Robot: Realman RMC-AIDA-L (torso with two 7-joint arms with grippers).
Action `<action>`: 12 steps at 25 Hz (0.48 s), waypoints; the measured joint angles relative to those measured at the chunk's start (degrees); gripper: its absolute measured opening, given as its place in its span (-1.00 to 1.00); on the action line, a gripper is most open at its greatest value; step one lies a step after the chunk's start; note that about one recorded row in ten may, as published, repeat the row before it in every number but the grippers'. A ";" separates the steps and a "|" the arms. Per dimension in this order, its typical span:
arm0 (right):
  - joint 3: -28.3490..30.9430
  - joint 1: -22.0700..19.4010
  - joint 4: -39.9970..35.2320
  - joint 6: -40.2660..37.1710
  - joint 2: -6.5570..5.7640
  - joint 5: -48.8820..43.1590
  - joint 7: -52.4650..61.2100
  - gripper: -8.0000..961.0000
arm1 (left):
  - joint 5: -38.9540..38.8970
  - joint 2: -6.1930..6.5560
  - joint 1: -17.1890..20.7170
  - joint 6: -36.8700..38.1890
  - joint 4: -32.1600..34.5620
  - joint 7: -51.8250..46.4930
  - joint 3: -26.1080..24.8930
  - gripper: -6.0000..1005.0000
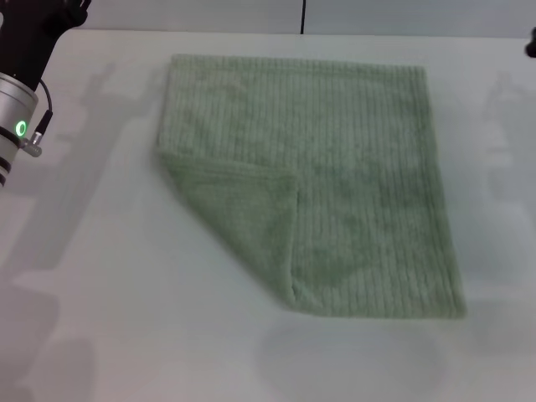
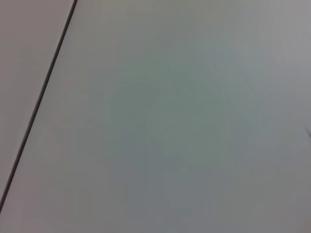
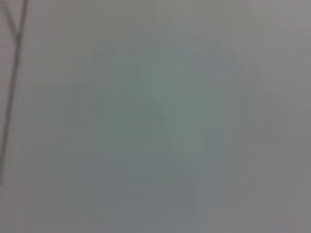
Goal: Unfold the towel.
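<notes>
Nearest: a broad band of bare white table (image 1: 167, 352) below the towel's (image 1: 352, 184) near hem, crossed only by soft shadows. More bare surface to either side, wider on the left than on the right. No readable writing, brand or label anywhere.

Lying flat near the middle of the table, shifted slightly right of centre: the towel, pale sage-green terry with fine parallel ribs running near to far and a hemmed border. Not fully spread: near-left corner (image 1: 239, 222) doubled over onto the cloth as a triangular flap, its tip pointing toward the middle, its fold line running diagonally from the left edge down to the near hem. Near-right corner square and flat; right edge slanting slightly outward toward the near side.

At the far left edge, well apart from the cloth: left arm (image 1: 21, 84), dark housing above a silver cuff with a small green ring light; left gripper out of view. At the far right edge, only a dark sliver of the right arm (image 1: 531, 42); right gripper out of view too.

Farthest: straight far hem close to the table's back edge, a dark vertical seam in the wall behind. Both wrist views: only blank pale surface with a thin dark line.
</notes>
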 joint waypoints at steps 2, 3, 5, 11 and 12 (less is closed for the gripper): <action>0.06 -0.34 -2.12 -3.60 -0.42 -1.16 0.01 -0.71 | -0.15 0.00 0.05 0.04 0.00 0.00 0.00 0.59; 0.14 -0.61 -4.55 -7.74 -0.94 -2.27 0.02 -0.75 | -0.22 0.01 0.05 0.16 -0.01 0.00 0.00 0.59; 0.31 -0.88 -6.82 -11.82 -1.32 -3.17 0.02 -0.82 | -0.22 0.01 0.05 0.16 -0.01 0.00 0.00 0.59; 2.62 -1.09 -11.88 -21.87 -1.71 -3.59 -0.24 -0.86 | -0.14 0.15 -0.02 0.41 -0.19 0.00 0.00 0.59; 3.36 -1.16 -13.01 -24.47 -1.83 -3.61 -0.28 -0.86 | -0.10 0.15 -0.06 0.41 -0.21 0.00 0.00 0.59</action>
